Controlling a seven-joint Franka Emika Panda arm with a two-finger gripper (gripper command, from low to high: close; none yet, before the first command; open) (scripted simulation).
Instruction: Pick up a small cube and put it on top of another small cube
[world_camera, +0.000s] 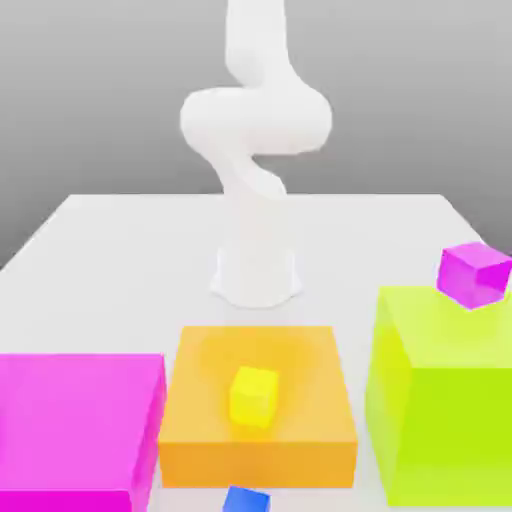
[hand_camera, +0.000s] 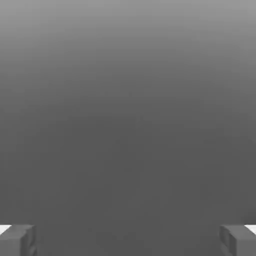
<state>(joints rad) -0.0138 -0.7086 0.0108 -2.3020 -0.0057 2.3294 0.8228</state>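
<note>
Tool (hand_camera: 128, 240) open wide, nothing between fingertips (hand_camera: 17, 240). Blue cube (world_camera: 245, 499) on white table (world_camera: 120, 250) at near edge, below orange block (world_camera: 258, 405). Purple cube (world_camera: 474, 273) tilted, touching lime block (world_camera: 445, 395) top corner. All matte, sharp-edged.

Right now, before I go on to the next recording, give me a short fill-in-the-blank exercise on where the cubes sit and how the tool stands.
1. The small yellow cube rests on top of the big ____ block.
2. The small magenta-purple cube sits on the big ____ block.
3. The small blue cube lies on the white table, in front of the ____ block.
4. The tool has its fingers ____, with nothing between them.

Missing words: orange; lime-green; orange; open
</note>
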